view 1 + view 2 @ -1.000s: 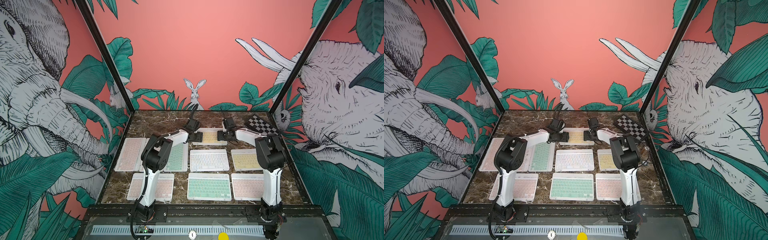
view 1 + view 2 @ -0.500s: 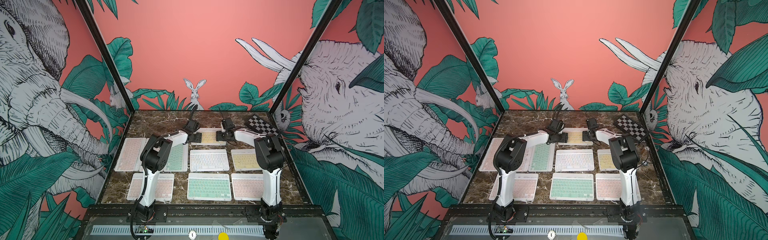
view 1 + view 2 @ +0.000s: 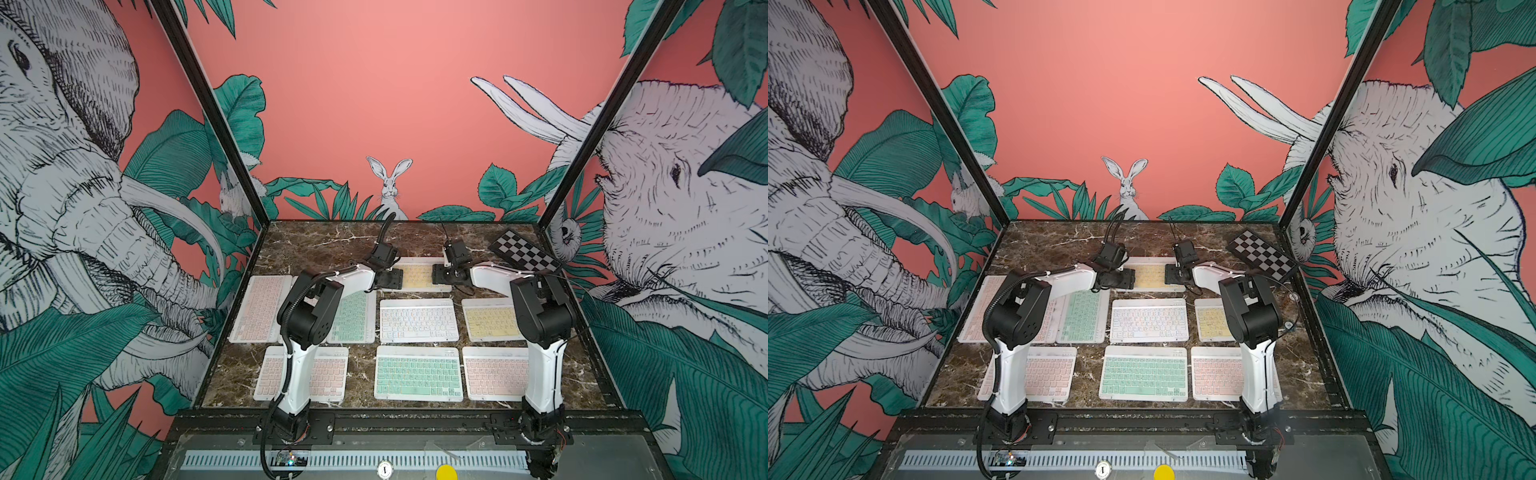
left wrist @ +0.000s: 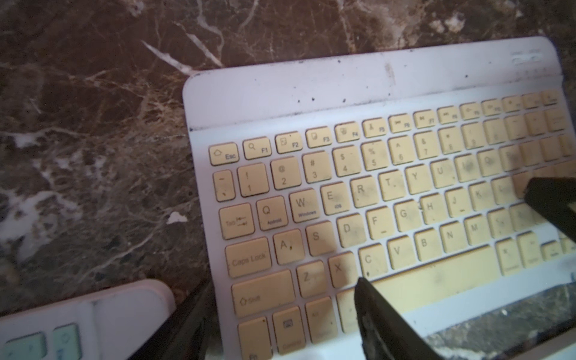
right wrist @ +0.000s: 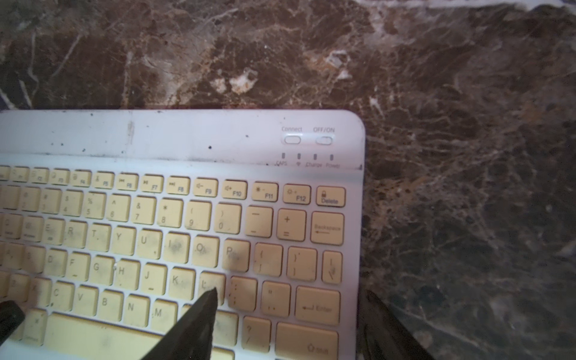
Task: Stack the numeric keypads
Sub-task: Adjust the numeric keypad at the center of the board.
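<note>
A yellow-keyed keypad (image 3: 415, 275) lies flat at the back of the marble table (image 3: 324, 245), and both grippers are at its ends. My left gripper (image 4: 283, 286) is open and straddles its left edge: one finger (image 4: 374, 311) over the X and C keys, the other on the table beside the frame. My right gripper (image 5: 290, 293) is open across the right edge, with one finger (image 5: 199, 314) over the L key and the other (image 5: 383, 324) on the marble. Several more keypads lie in two rows nearer the front, among them white (image 3: 417, 320), mint (image 3: 417, 374) and pink (image 3: 259, 309).
A black-and-white checkered board (image 3: 525, 253) lies at the back right corner. A mint keypad (image 3: 353, 318) sits partly under the left arm, its corner (image 4: 78, 324) close beside the left gripper. Bare marble runs behind the yellow keypad up to the back wall.
The right gripper is still at the right end of the yellow keypad. The left gripper has hardly moved, and the keypad has stayed in place.
</note>
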You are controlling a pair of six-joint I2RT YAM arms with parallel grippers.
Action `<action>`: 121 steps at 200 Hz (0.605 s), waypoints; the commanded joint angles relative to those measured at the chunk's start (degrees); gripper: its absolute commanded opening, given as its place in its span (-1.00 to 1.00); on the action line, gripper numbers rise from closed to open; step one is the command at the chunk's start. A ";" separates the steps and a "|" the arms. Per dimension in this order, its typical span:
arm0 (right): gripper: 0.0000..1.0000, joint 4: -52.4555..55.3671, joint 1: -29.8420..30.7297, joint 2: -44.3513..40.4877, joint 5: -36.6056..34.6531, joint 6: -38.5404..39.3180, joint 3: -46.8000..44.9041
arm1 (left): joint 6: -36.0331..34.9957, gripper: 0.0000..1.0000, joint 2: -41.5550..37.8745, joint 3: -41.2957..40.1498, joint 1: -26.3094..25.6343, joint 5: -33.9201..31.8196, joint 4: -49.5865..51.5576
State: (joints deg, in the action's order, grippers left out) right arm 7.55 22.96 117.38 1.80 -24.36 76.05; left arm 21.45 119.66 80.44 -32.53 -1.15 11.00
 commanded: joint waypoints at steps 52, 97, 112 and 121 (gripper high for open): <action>0.39 1.85 1.30 -2.56 1.54 -3.08 -5.82 | 1.56 0.44 -3.62 -3.80 -2.27 0.10 1.70; 0.40 2.38 1.30 -2.52 0.94 -2.02 -5.04 | 1.48 0.44 -4.08 -4.19 -2.36 -1.51 1.32; 0.39 2.53 1.30 -2.35 0.92 -1.90 -4.62 | 1.27 0.45 -4.08 -4.24 -2.37 -2.33 1.30; 0.40 2.64 1.31 -2.26 1.16 -1.83 -4.42 | 1.06 0.45 -4.04 -4.02 -2.41 -2.82 1.35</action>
State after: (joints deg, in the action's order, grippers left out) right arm 5.89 23.33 114.63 1.80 -25.52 71.85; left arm 21.71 117.71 77.52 -34.15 -3.07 10.76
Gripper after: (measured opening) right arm 0.697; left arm 0.723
